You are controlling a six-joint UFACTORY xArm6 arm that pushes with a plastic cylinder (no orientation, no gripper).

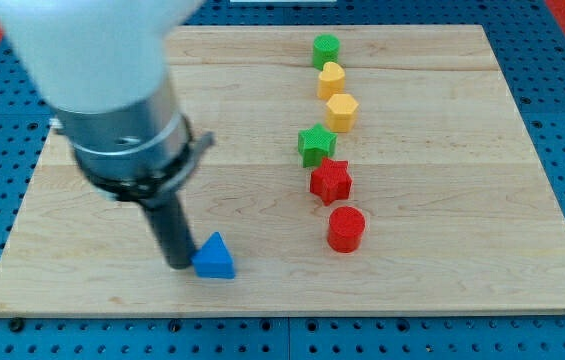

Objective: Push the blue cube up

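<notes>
A blue triangular block (pixel 214 258) lies near the view's bottom, left of centre, on the wooden board (pixel 442 260). No blue cube shows; the arm may hide one. My tip (pixel 179 264) rests on the board right against the blue block's left side. The big white and grey arm body fills the view's upper left and hides the board under it.
A column of blocks runs down the middle right: a green cylinder (pixel 326 49), a yellow block (pixel 332 79), a yellow hexagon (pixel 342 112), a green star (pixel 315 146), a red star (pixel 330 181) and a red cylinder (pixel 345 229). Blue pegboard surrounds the board.
</notes>
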